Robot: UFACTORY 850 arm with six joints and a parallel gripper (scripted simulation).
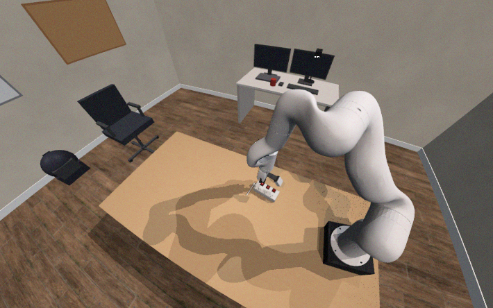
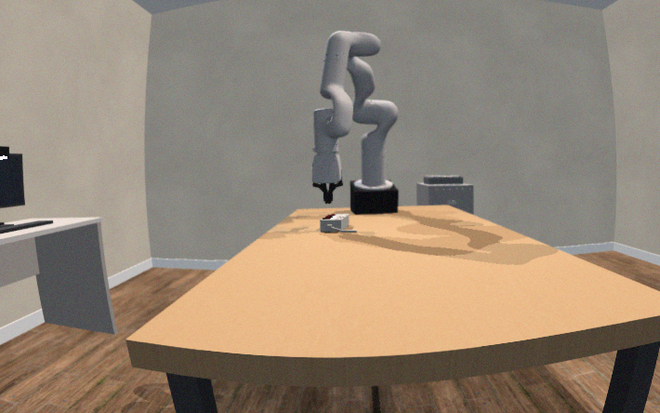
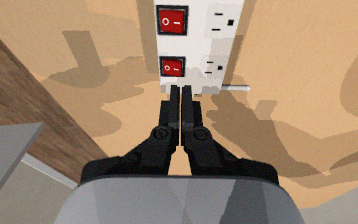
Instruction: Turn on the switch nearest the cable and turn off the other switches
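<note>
A white power strip (image 1: 266, 191) with red rocker switches lies flat on the tan table, its short grey cable stub (image 1: 250, 189) at the left end. It also shows in the exterior view (image 2: 334, 222). In the wrist view two red switches show: one near the cable end (image 3: 171, 66) and one beyond it (image 3: 171, 21); the cable stub (image 3: 235, 88) sticks out to the right. My gripper (image 3: 180, 98) (image 2: 327, 197) is shut and empty, fingertips pointing down above the strip's cable end. It hangs a little above the strip.
The arm's black base (image 1: 347, 252) stands on the table's right end. A grey box (image 2: 444, 193) stands behind the table. A desk with monitors (image 1: 287, 85) and an office chair (image 1: 118, 119) are off the table.
</note>
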